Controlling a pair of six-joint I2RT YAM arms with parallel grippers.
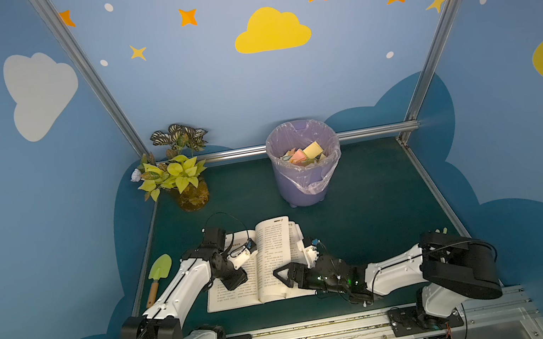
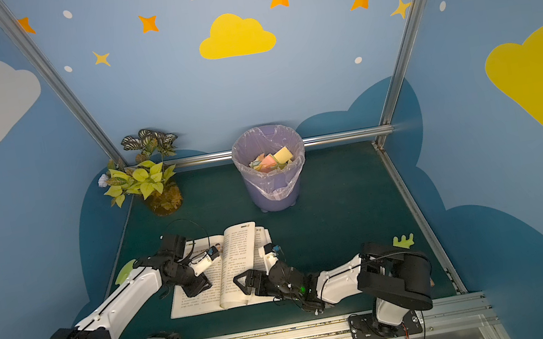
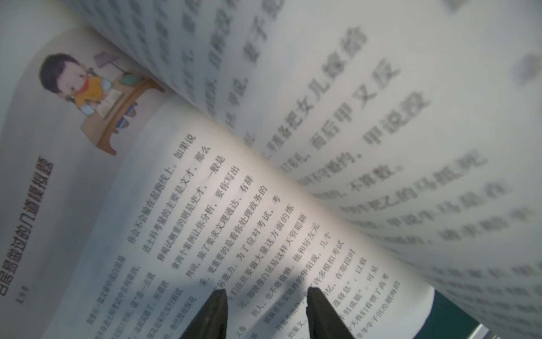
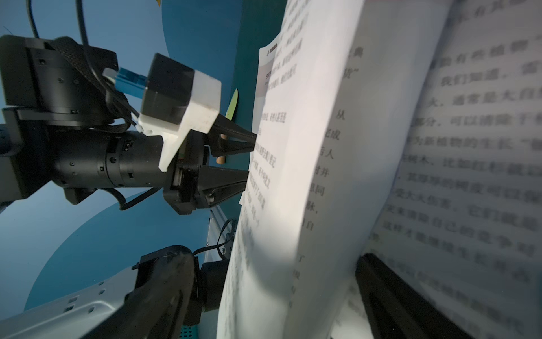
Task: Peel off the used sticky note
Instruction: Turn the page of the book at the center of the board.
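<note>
Left arm: it reaches forward from its base with the wrist bent down, placing the left gripper [image 3: 267, 296] over the left-hand page of the open white paperback book of printed Chinese text [image 1: 272, 248]. Its black fingertips [image 3: 217, 305] stand slightly apart with nothing between them; contact with the paper cannot be confirmed. Right arm: it lies low across the dark green table [image 1: 364, 218], and the right gripper [image 4: 272, 258] is spread wide and unclamped, a raised sheaf of pages standing between its fingers. In both top views that sheaf conceals part of the right gripper. The used sticky note cannot be made out in any view, since the pages behind the sheaf are hidden and the close text is blurred in both wrist views. Well beyond both grippers stands a lilac plastic waste bin with a clear liner [image 1: 303, 187], holding coloured paper squares [image 1: 310, 151].
</note>
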